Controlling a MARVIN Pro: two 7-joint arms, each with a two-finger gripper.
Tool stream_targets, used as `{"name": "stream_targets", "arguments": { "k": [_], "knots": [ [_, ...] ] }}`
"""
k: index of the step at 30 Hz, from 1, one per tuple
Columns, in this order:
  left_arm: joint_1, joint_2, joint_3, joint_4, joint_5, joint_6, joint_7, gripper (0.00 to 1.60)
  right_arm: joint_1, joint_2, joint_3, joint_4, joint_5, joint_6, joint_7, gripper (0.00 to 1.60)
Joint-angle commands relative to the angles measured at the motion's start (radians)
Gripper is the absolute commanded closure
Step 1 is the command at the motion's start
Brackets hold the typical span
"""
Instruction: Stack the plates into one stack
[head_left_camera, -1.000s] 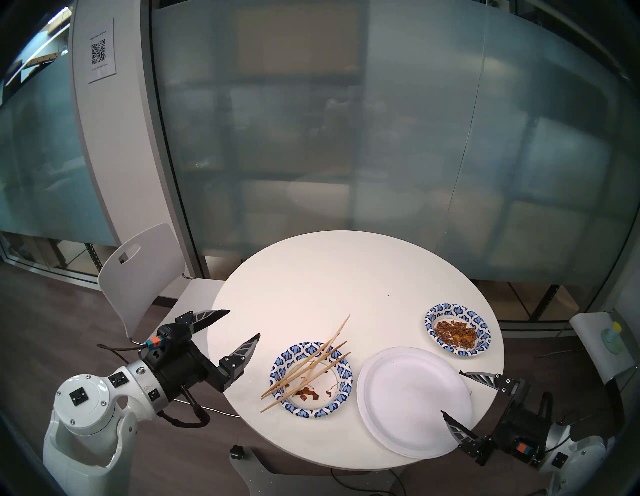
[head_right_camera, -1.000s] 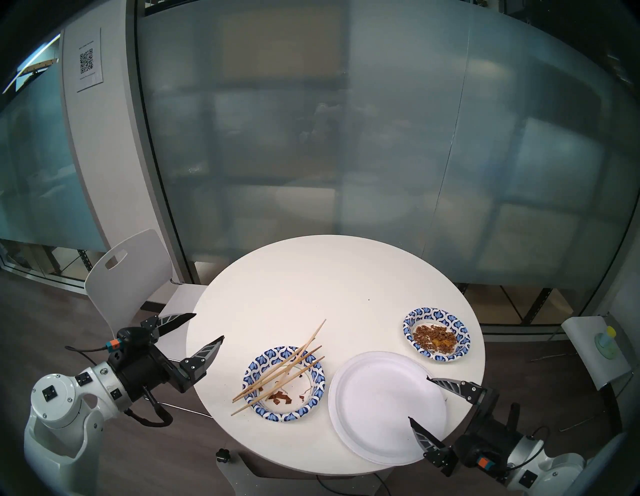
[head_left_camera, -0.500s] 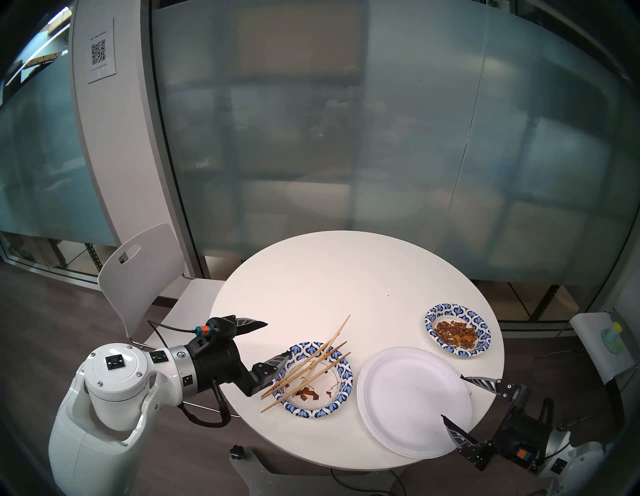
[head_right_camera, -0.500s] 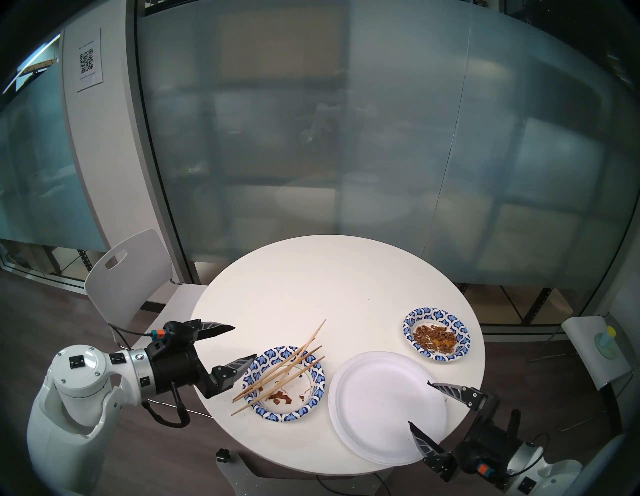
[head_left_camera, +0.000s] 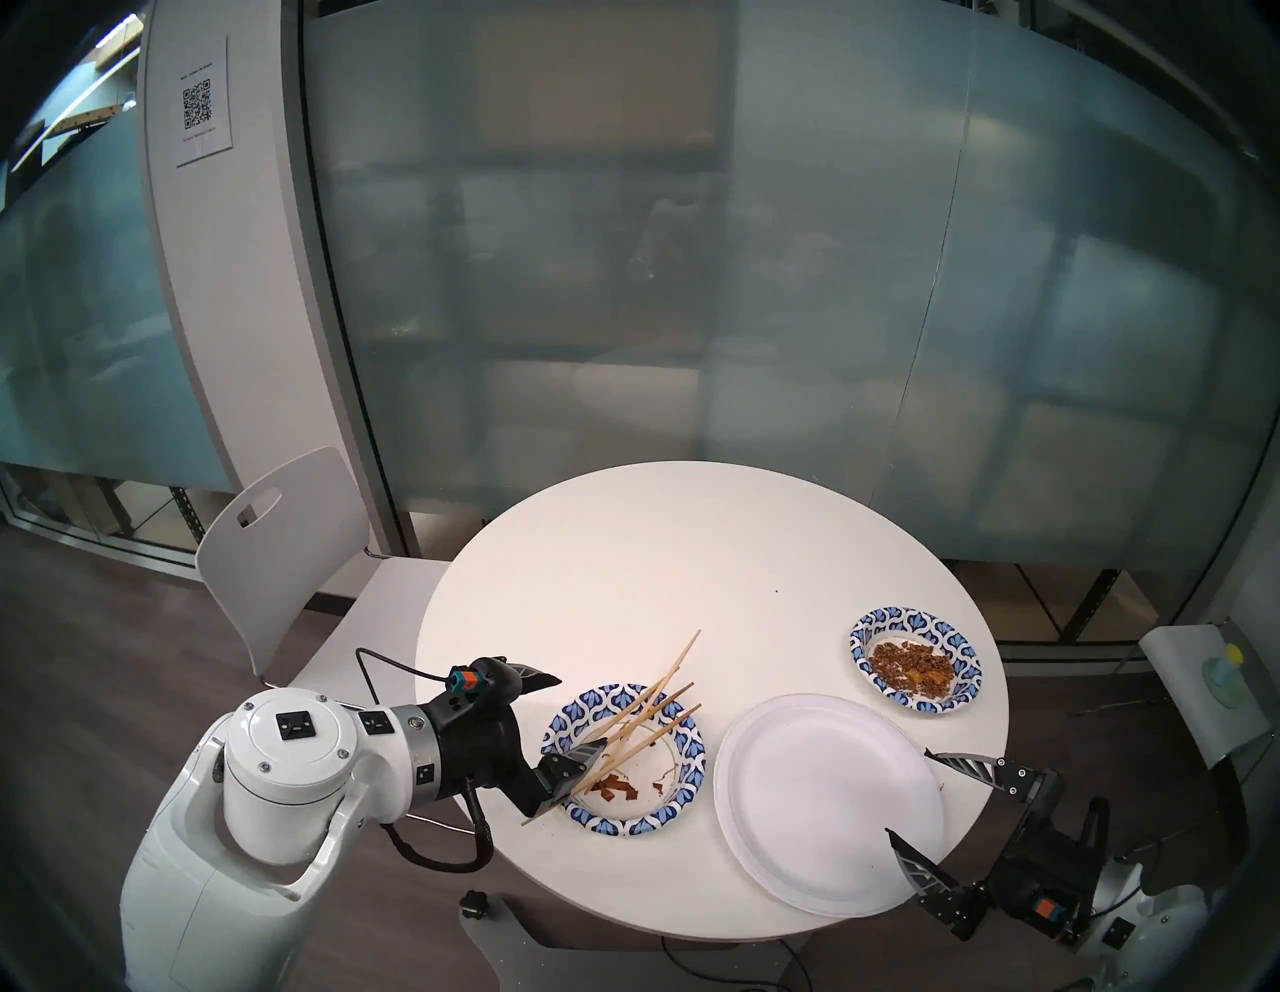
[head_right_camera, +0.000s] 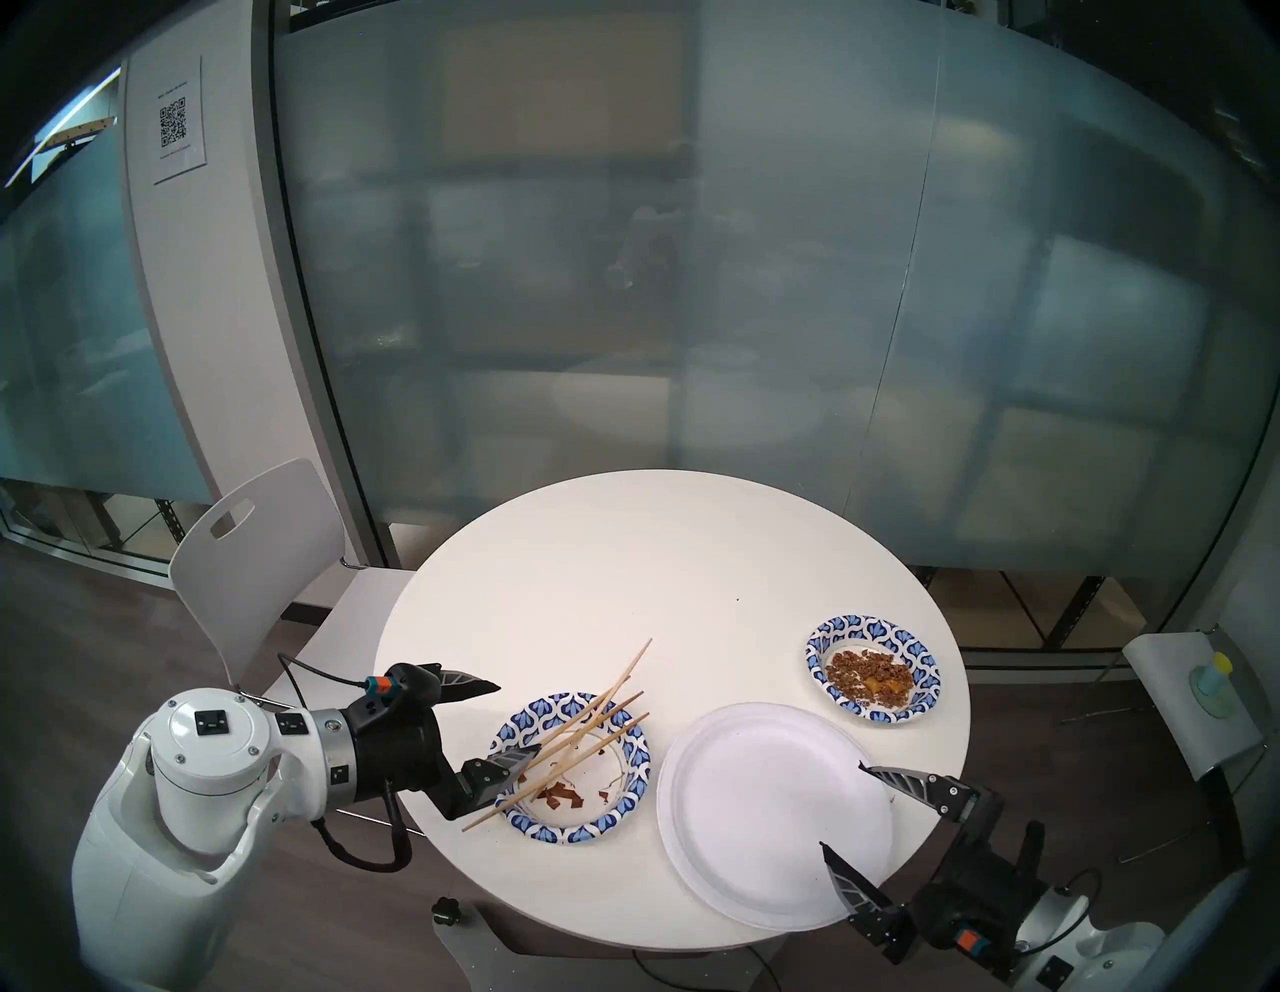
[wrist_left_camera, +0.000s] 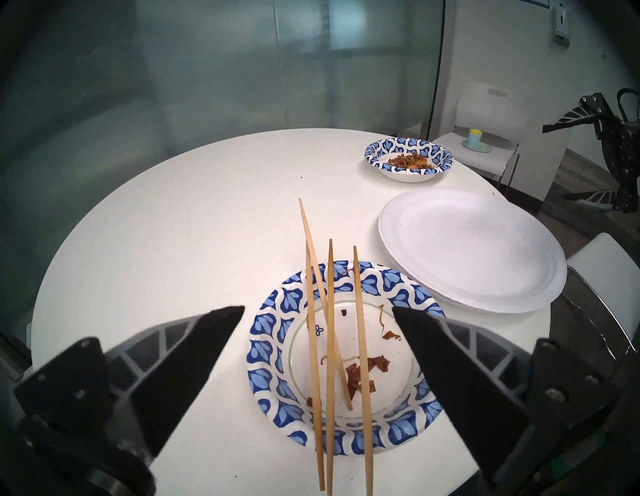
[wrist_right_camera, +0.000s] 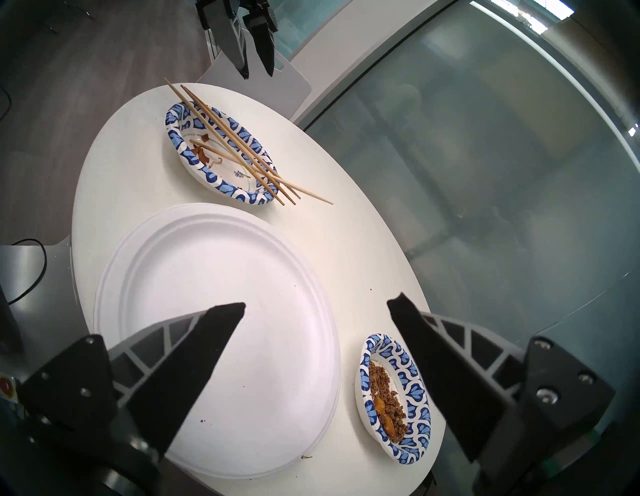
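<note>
Round white table (head_left_camera: 623, 554), left gripper (head_left_camera: 578, 713) spread over chopsticks (head_left_camera: 623, 724) on patterned plate (head_left_camera: 682, 783) lower centre, right gripper (head_left_camera: 907, 796) spread beside seemingly stacked white plates (head_left_camera: 824, 796).

An office break area or meeting room — frosted glass partition walls (head_left_camera: 762, 277), a QR-code notice (head_left_camera: 202, 104) on a pillar, white plastic chair (head_left_camera: 277, 554), round white counter (head_left_camera: 658, 554), wood-look floor.

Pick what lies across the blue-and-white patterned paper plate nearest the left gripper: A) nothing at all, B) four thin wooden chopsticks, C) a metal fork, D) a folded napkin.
B: the left wrist view shows four thin wooden chopsticks lying across the blue-and-white patterned paper plate, with brown food scraps in its well, and the left gripper has its jaws spread open around them.
</note>
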Motion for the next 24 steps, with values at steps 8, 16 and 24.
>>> {"name": "stream_targets", "arguments": {
  "k": [8,16,24],
  "knots": [
    [-0.033,0.016,0.122,0.014,0.072,0.018,0.021,0.0,0.004,-0.012,0.009,-0.012,0.003,-0.001,-0.008,0.0],
    [-0.073,0.024,0.182,0.032,0.111,0.035,0.031,0.0,-0.005,-0.028,0.017,-0.012,0.006,-0.012,-0.011,0.0],
    [-0.112,0.003,0.253,0.055,0.164,0.048,0.072,0.0,-0.022,-0.045,0.029,-0.006,0.015,-0.033,-0.019,0.0]
  ]
}}
